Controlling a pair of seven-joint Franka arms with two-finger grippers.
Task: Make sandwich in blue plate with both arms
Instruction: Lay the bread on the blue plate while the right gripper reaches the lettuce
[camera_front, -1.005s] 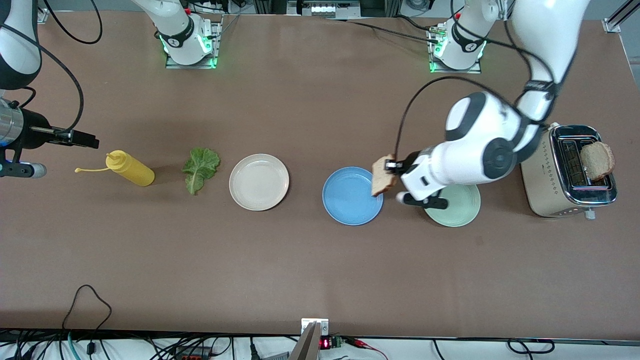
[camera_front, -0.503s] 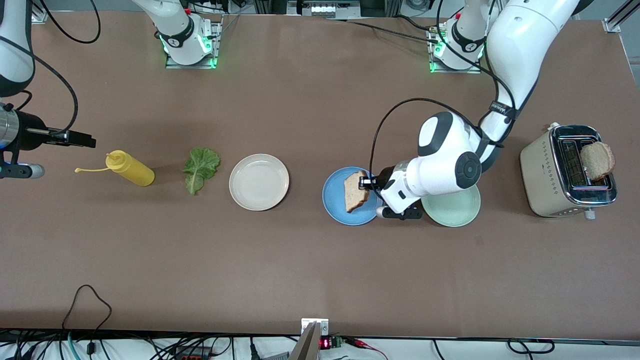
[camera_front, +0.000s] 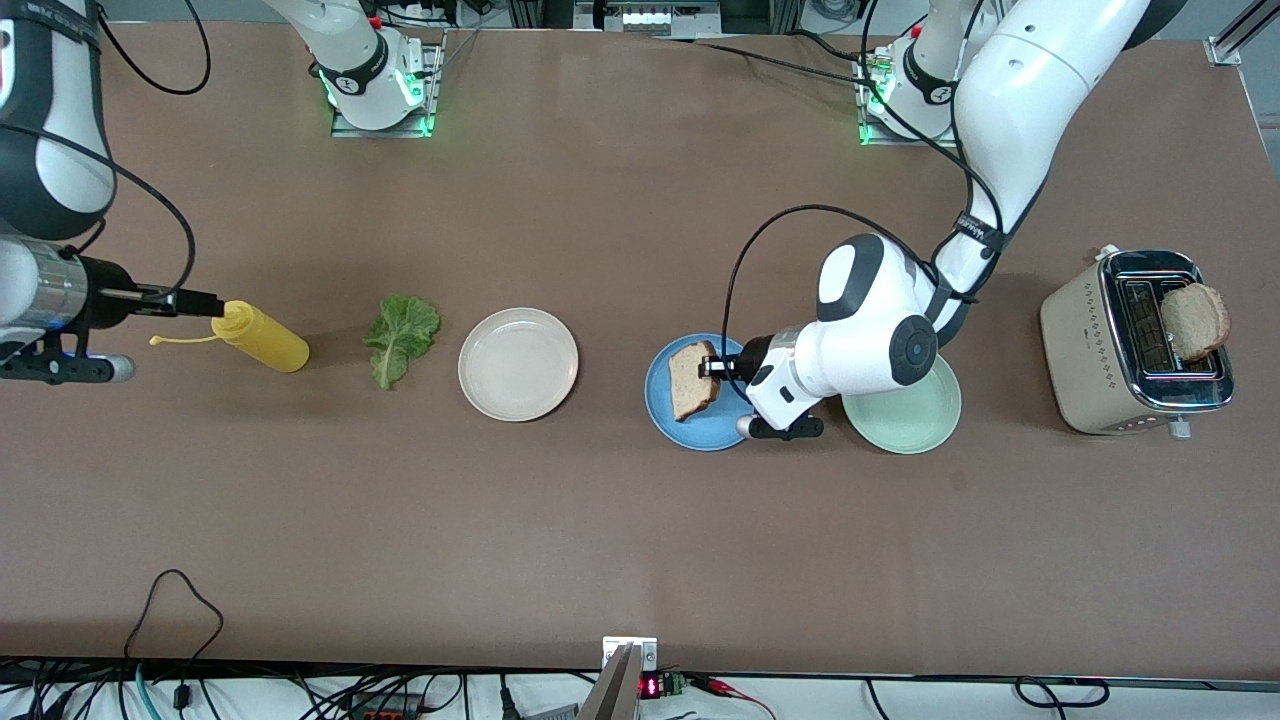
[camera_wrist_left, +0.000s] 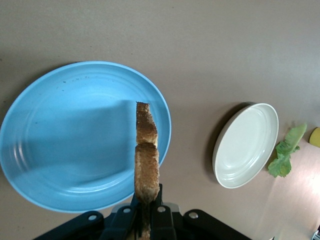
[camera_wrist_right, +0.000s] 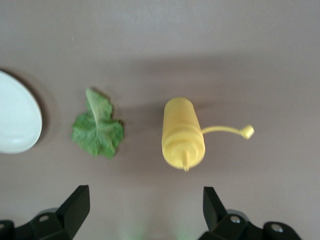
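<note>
Front view: left tool (camera_front: 717, 367) pinches a brown toast slice (camera_front: 691, 379) over the glossy blue plate (camera_front: 700, 427); right tool (camera_front: 200, 300) gapes wide over the yellow squeeze bottle (camera_front: 262, 338).

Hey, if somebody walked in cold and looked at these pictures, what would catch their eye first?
Most striking is the left hand shut on a toast slice, holding it on edge over the blue plate mid-table. Next, a second slice sticks out of the toaster at the left arm's end. At the right arm's end, the open right hand hovers over the yellow squeeze bottle, with the lettuce leaf beside it.
</note>
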